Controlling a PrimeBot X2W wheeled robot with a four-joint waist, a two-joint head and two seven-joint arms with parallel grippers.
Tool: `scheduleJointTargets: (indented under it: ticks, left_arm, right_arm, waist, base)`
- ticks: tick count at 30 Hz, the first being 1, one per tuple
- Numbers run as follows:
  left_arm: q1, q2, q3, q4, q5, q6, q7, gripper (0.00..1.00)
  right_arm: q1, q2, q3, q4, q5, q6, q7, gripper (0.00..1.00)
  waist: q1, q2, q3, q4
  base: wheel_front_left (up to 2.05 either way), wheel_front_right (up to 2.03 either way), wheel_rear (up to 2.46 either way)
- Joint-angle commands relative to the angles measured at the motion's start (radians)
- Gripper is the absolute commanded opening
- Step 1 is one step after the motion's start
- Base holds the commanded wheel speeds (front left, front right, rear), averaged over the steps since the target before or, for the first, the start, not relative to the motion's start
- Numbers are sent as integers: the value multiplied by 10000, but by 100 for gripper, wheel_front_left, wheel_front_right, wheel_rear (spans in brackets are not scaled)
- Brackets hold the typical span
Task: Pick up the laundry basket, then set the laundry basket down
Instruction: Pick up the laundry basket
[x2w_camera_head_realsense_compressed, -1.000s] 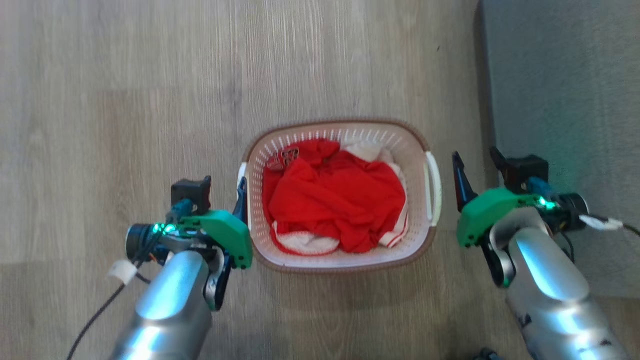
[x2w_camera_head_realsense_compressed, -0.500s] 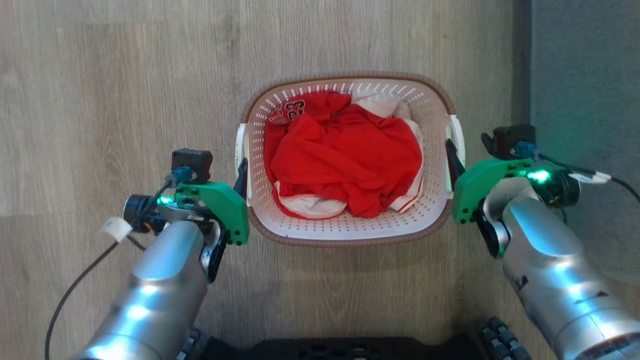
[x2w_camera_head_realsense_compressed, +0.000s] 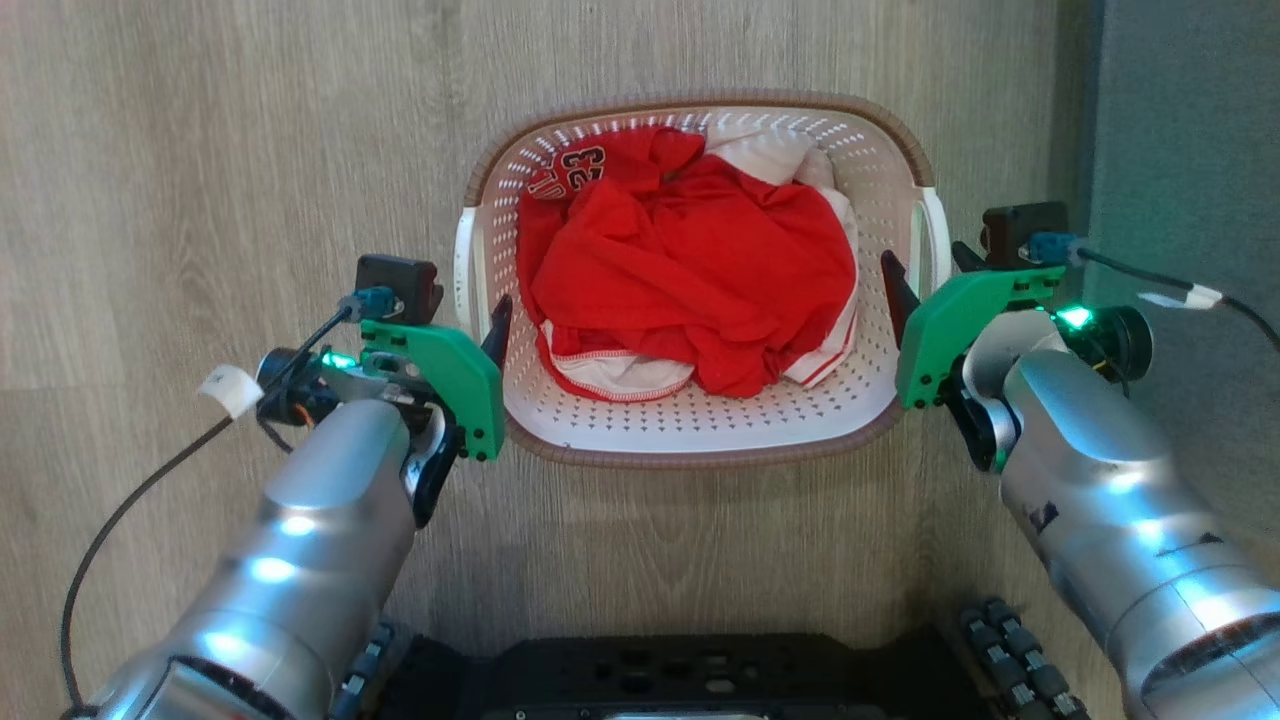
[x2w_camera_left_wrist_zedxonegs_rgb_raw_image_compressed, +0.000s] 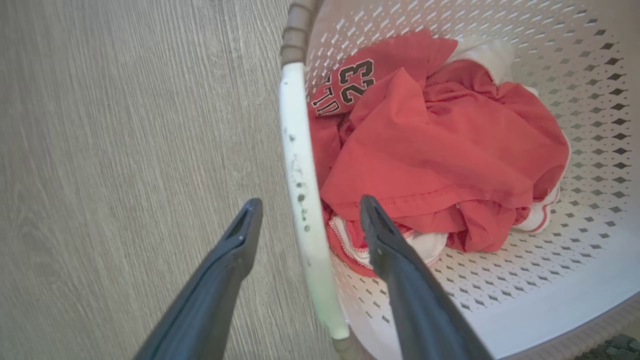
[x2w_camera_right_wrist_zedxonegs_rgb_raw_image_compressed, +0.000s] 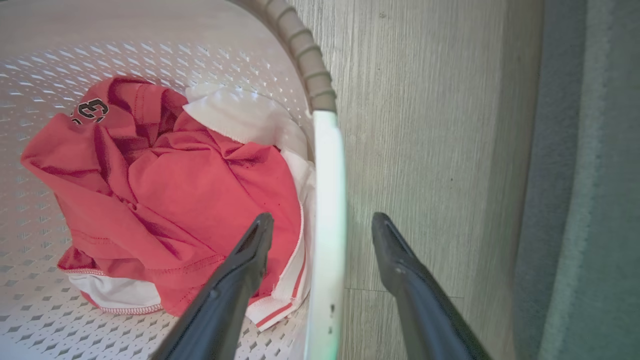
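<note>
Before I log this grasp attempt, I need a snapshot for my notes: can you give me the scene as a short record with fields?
basket: laundry basket on wood-look floor, between both arms
contents: red jersey numbered 23, over a white garment
left gripper: open, fingers straddle the left handle, one inside the basket, one outside
right gripper: open, fingers straddle the right handle likewise
grip: not yet closed
beside: grey mat on the robot's right
</note>
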Motion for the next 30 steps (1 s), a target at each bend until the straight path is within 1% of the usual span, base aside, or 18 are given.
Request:
scheduleJointTargets:
  ticks: [1, 8, 11, 18, 23, 30]
  left_arm:
    - [-27, 193, -42, 55, -185, -18, 3, 100]
    - [-438, 193, -620, 240, -540, -47, 302, 100]
    - [-605, 193, -881, 271, -682, 73, 388, 100]
    - [-832, 193, -1327, 358, -1097, 127, 504, 100]
    - [-940, 193, -1569, 420, -1439, 129, 769, 100]
    - [-1021, 193, -1906, 377, -1838, 246, 807, 100]
  right_arm:
    - [206, 111, 295, 4, 194, 71, 69, 100]
    - [-282, 135, 617, 307, 538, 71, 322, 100]
    - [-543, 169, 760, 481, 636, 71, 430, 100]
    - [-991, 309, 1038, 788, 956, 71, 761, 100]
    - [-1146, 363, 1250, 907, 1130, 71, 787, 100]
    - [-1130, 393, 1406, 1019, 1511, 71, 704, 100]
  waist:
    - [-1, -1, 158, -14]
    - [-1, -1, 481, -8]
    - [-1, -1, 631, -11]
    - [-1, -1, 887, -100]
    - [-1, -1, 980, -113]
    - [-1, -1, 1077, -113]
  base:
    - [0, 0, 0]
    - [0, 0, 0]
    - [0, 0, 0]
    - [0, 0, 0]
    - [0, 0, 0]
    - [0, 0, 0]
